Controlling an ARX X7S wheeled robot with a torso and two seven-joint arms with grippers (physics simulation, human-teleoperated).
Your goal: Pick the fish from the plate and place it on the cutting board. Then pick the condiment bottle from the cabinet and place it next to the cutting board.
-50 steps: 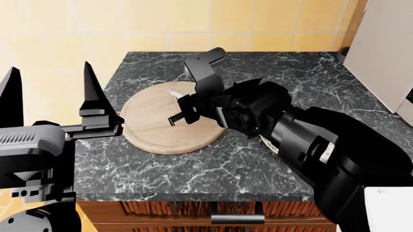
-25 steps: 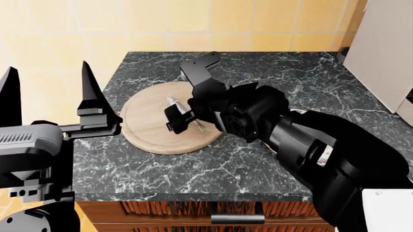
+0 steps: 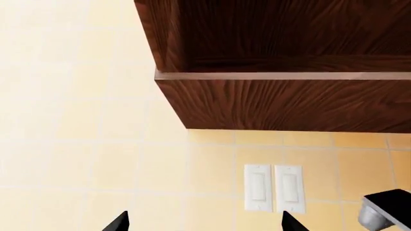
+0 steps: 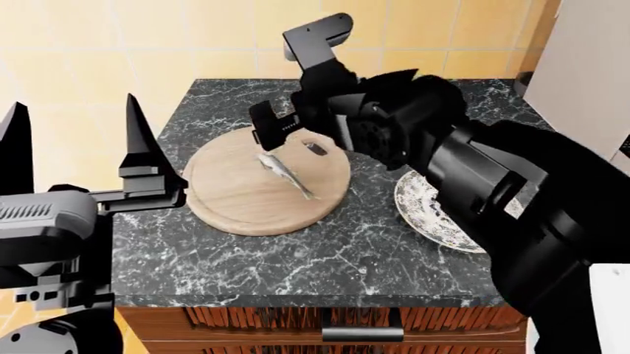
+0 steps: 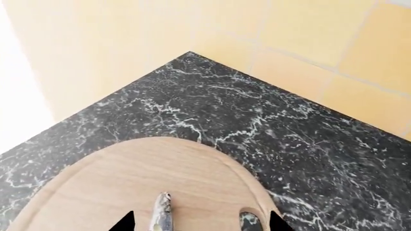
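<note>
The silver-grey fish (image 4: 285, 174) lies flat on the round wooden cutting board (image 4: 232, 195), beside its oval hole. My right gripper (image 4: 280, 127) is open and empty, hovering above the board's far edge. In the right wrist view the fish (image 5: 160, 214) and the board (image 5: 122, 178) lie just below the open gripper (image 5: 200, 224). The patterned plate (image 4: 426, 210) sits to the right of the board, partly behind my right arm. My left gripper (image 4: 74, 144) is open and empty, raised off the counter's left side, also seen in the left wrist view (image 3: 204, 224). The condiment bottle is out of view.
The black marble counter (image 4: 325, 258) ends at a front edge over a wooden drawer with a handle (image 4: 361, 333). A white panel (image 4: 580, 74) stands at the right. A dark wooden wall cabinet (image 3: 282, 101) hangs above two wall switches (image 3: 273, 188).
My right gripper has let go of the fish, which now lies on the board. The gripper has risen up and back, uncovering the plate. The left arm has not moved.
</note>
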